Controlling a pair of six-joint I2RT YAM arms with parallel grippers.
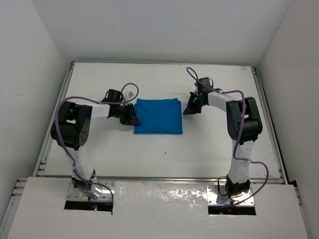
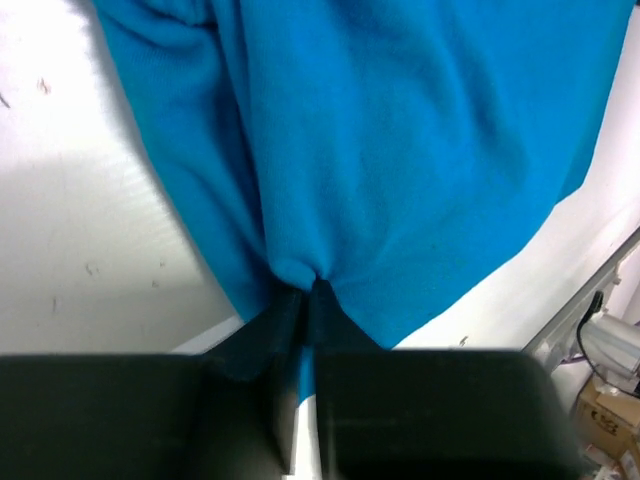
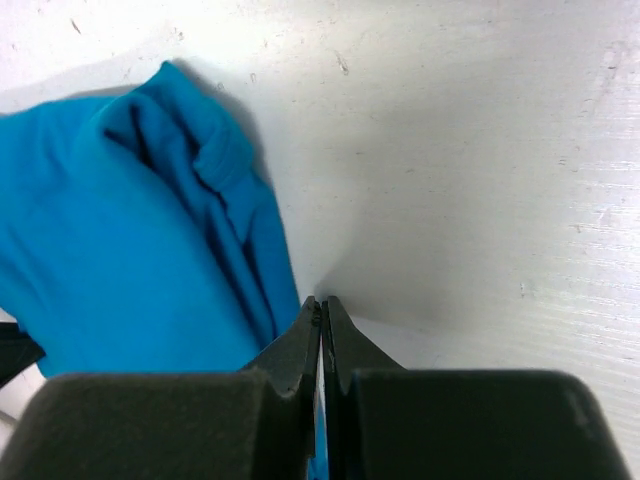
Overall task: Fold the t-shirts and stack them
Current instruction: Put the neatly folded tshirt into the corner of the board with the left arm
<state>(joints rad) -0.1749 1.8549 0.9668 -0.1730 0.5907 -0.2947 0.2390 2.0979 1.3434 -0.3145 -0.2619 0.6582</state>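
The blue t-shirt (image 1: 158, 116) lies folded into a rough rectangle in the middle of the white table. My left gripper (image 1: 132, 117) is at its left edge, shut on a pinch of the cloth (image 2: 308, 290), which bunches into the black fingertips while the rest of the t-shirt (image 2: 400, 150) spreads away beyond them. My right gripper (image 1: 191, 107) is just off the t-shirt's right edge. Its jaws (image 3: 322, 305) are pressed together over the bare table, with no cloth showing between the tips. The t-shirt's rumpled corner (image 3: 150, 240) lies to their left.
White walls enclose the table (image 1: 216, 147) on three sides. A raised rail (image 1: 269, 128) runs along its right edge, another along the left. Purple cables loop over both arms. A cardboard box (image 2: 605, 410) shows past the table's edge in the left wrist view.
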